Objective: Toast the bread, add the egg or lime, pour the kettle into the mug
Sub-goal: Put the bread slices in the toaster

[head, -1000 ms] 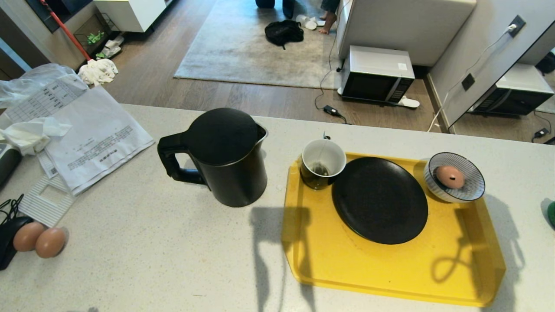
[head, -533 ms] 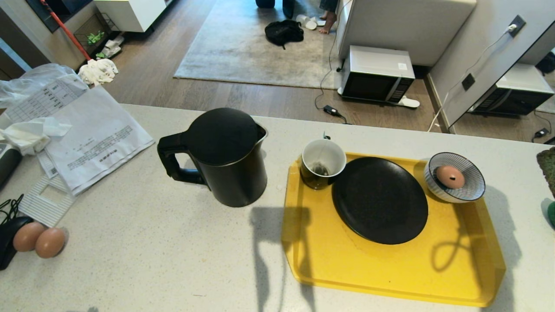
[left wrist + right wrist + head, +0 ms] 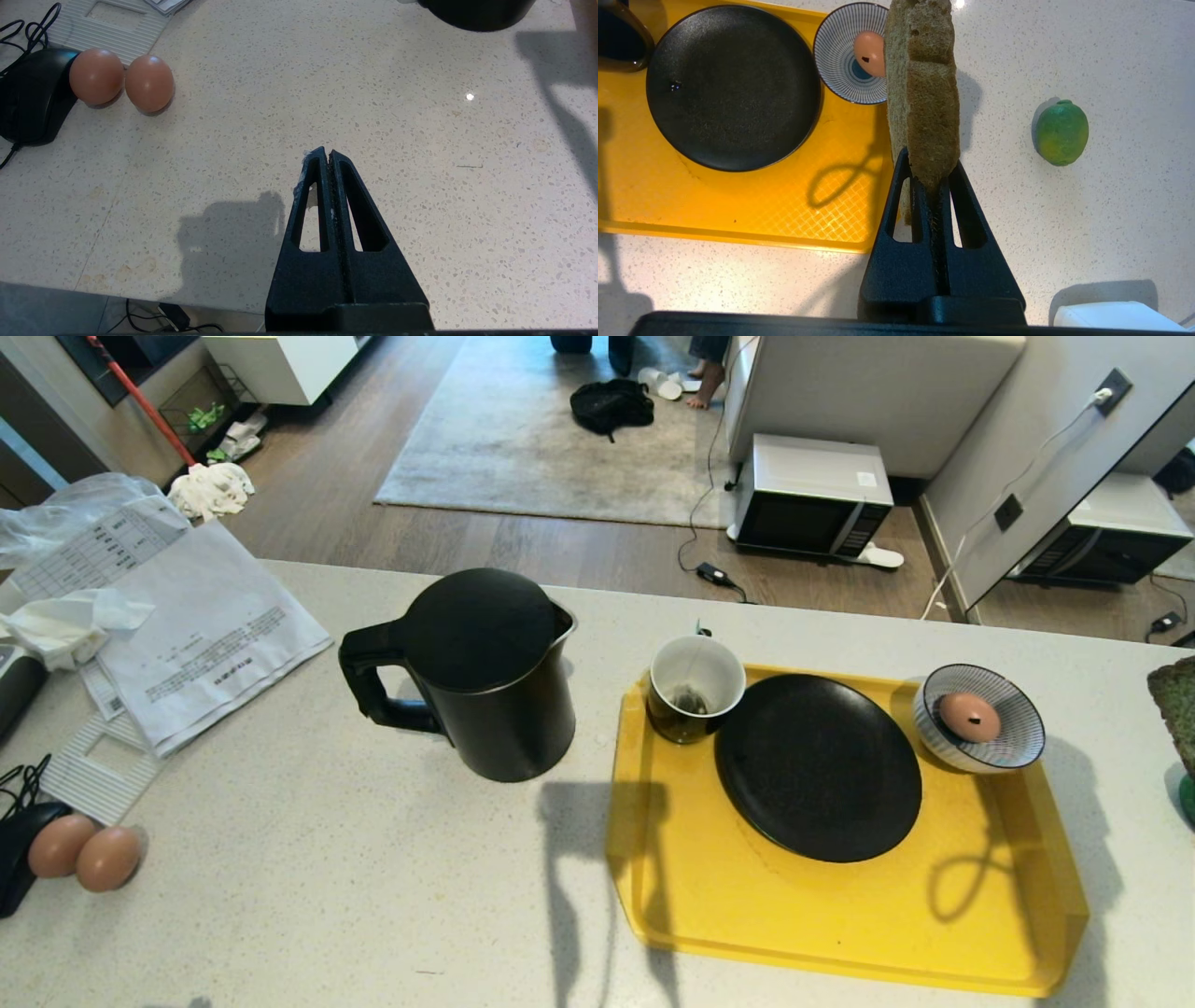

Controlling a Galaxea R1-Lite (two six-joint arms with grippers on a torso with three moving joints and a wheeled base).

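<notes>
One thin pinch: right gripper [image 3: 931,179] clamps bread [image 3: 924,93] edge at plate's [image 3: 733,86] three o'clock; it may slip.

A pale speckled stone counter [image 3: 327,896] fills the foreground under hard light that throws sharp shadows. Beyond its far edge lies brown wood-plank floor [image 3: 308,495] with a grey rug [image 3: 541,439]. A microwave [image 3: 808,497] sits on the floor by a white wall [image 3: 1018,420] bearing a power outlet [image 3: 1113,385].
</notes>
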